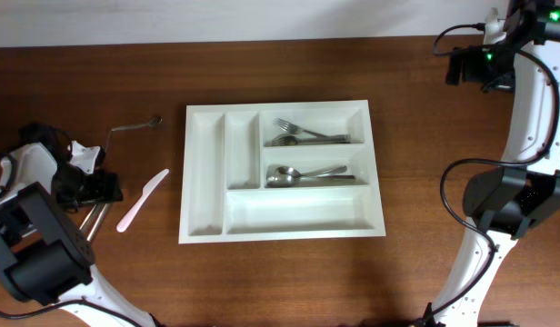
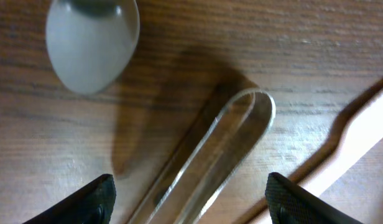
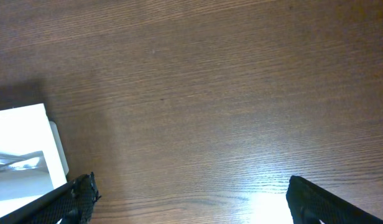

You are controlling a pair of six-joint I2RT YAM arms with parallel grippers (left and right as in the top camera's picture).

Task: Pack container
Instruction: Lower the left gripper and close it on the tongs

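Note:
The container (image 1: 207, 173), a white cutlery tray, lies mid-table. Forks (image 1: 303, 134) lie in its upper short compartment and spoons (image 1: 303, 174) in the lower short one; the other compartments look empty. Its corner shows in the right wrist view (image 3: 23, 134). My left gripper (image 1: 91, 186) is open, low over the table left of the tray. In the left wrist view its fingers (image 2: 188, 193) straddle a looped metal utensil (image 2: 241, 124), apart from it. A spoon bowl (image 2: 92, 43) lies beside it. My right gripper (image 3: 191, 186) is open and empty over bare wood at the far right (image 1: 466, 65).
A pale pink plastic knife (image 1: 142, 200) lies between my left gripper and the tray, and shows in the left wrist view (image 2: 365, 134). A bent metal utensil (image 1: 135, 127) lies further back. Metal handles (image 1: 95, 220) stick out under my left gripper.

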